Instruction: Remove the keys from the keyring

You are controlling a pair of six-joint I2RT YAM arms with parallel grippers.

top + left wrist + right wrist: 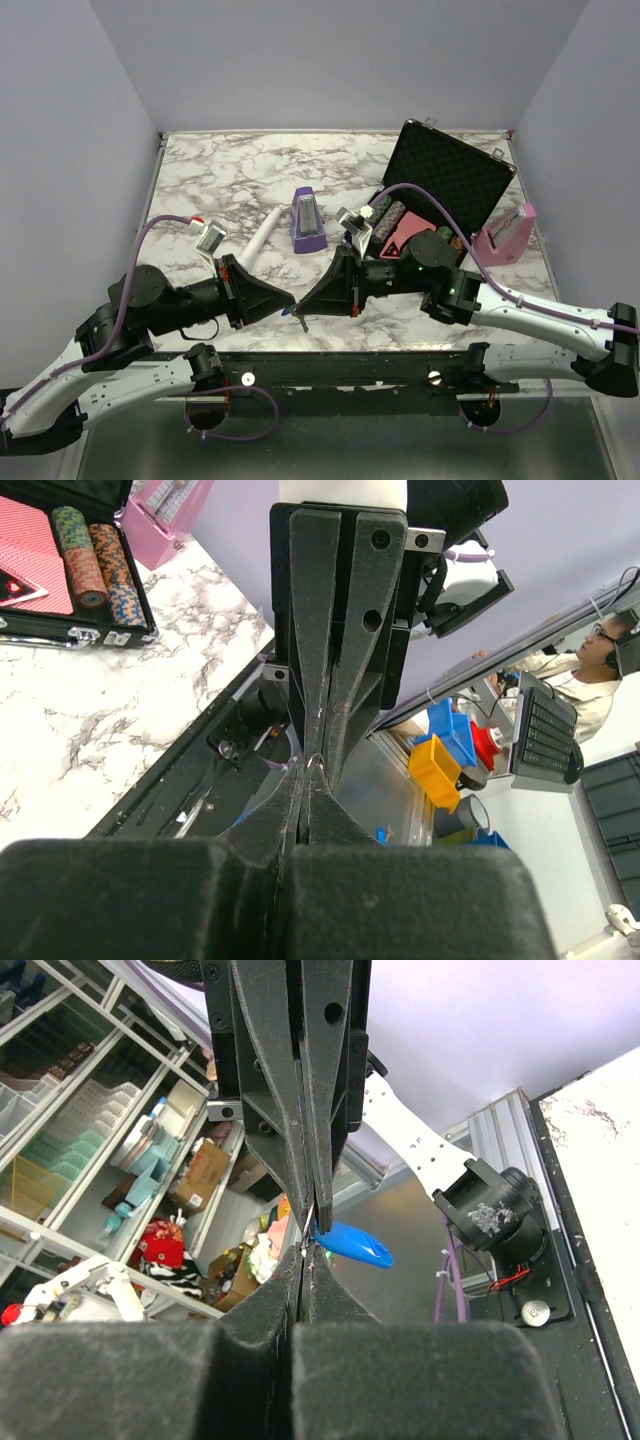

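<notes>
My two grippers meet tip to tip high above the table's front edge. My left gripper (290, 300) (310, 770) is shut, and a thin silver keyring (316, 761) loops out of its tips. My right gripper (304, 302) (305, 1252) is shut on the same ring from the other side. A blue plastic fob (355, 1244) hangs from the ring beside the tips. A tiny silver key (302, 323) dangles just below the joined tips in the top view. The wrist views hide the key behind the fingers.
A purple metronome (307, 220) and a white pen-like stick (260, 238) lie behind the grippers. An open black case (450, 180) with poker chips stands at the back right, with a pink object (505, 238) beside it. A small grey camera sits on my left gripper.
</notes>
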